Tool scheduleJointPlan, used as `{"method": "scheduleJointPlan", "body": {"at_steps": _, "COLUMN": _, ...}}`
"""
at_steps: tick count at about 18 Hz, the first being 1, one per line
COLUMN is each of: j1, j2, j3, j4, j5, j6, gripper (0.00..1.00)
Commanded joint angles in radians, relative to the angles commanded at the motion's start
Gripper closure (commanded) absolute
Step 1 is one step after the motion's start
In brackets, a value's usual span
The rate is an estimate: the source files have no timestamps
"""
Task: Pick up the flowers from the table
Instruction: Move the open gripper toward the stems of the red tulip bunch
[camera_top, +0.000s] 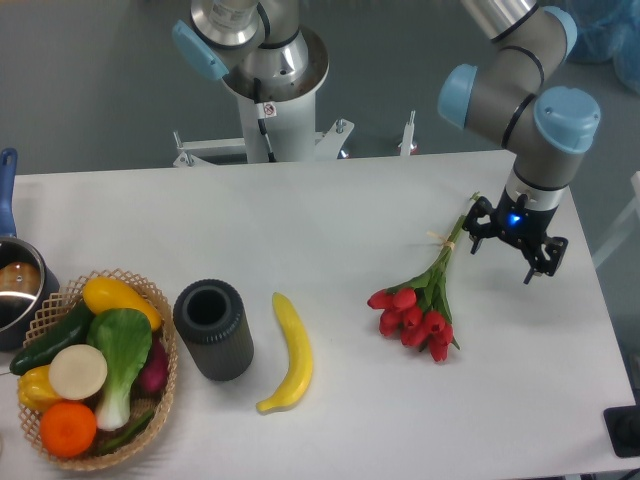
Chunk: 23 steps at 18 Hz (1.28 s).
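Note:
The flowers (418, 305), a tied bunch of red tulip buds with green stems, lie on the white table (330, 220) right of centre. The buds point toward the near edge and the stem ends point up and to the right. My gripper (503, 258) hovers just right of the stem ends, its black fingers (474, 237) spread apart. It is open with nothing between the fingers, and the left finger is close to the stem tips.
A yellow banana (288, 353) and a dark cylindrical cup (213, 328) lie left of the flowers. A wicker basket (62, 298) of vegetables and a pot (15, 285) sit at the left edge. The robot base (268, 85) stands behind the table.

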<state>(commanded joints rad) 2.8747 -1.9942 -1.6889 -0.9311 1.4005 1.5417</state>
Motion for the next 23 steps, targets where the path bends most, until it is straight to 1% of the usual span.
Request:
{"method": "scheduleJointPlan", "body": {"at_steps": 7, "j1": 0.000, "j2": 0.002, "j3": -0.012, "j4": -0.002, "j5": -0.020, "j6": -0.009, "gripper": 0.00}}
{"method": "scheduleJointPlan", "body": {"at_steps": 13, "j1": 0.011, "j2": 0.006, "j3": -0.057, "j4": 0.006, "j5": -0.084, "j6": -0.012, "gripper": 0.00}}
{"method": "scheduleJointPlan", "body": {"at_steps": 16, "j1": 0.011, "j2": 0.000, "j3": -0.063, "j4": 0.006, "j5": -0.081, "j6": -0.078, "gripper": 0.00}}
{"method": "scheduleJointPlan", "body": {"at_steps": 17, "j1": 0.012, "j2": -0.002, "j3": -0.063, "j4": 0.006, "j5": -0.081, "j6": -0.077, "gripper": 0.00}}
{"method": "scheduleJointPlan", "body": {"at_steps": 20, "j1": 0.014, "j2": -0.005, "j3": -0.066, "j4": -0.008, "j5": -0.084, "j6": -0.074, "gripper": 0.00}}
{"method": "scheduleJointPlan", "body": {"at_steps": 23, "j1": 0.014, "j2": -0.014, "j3": -0.080, "j4": -0.054, "j5": -0.086, "j6": -0.069, "gripper": 0.00}}
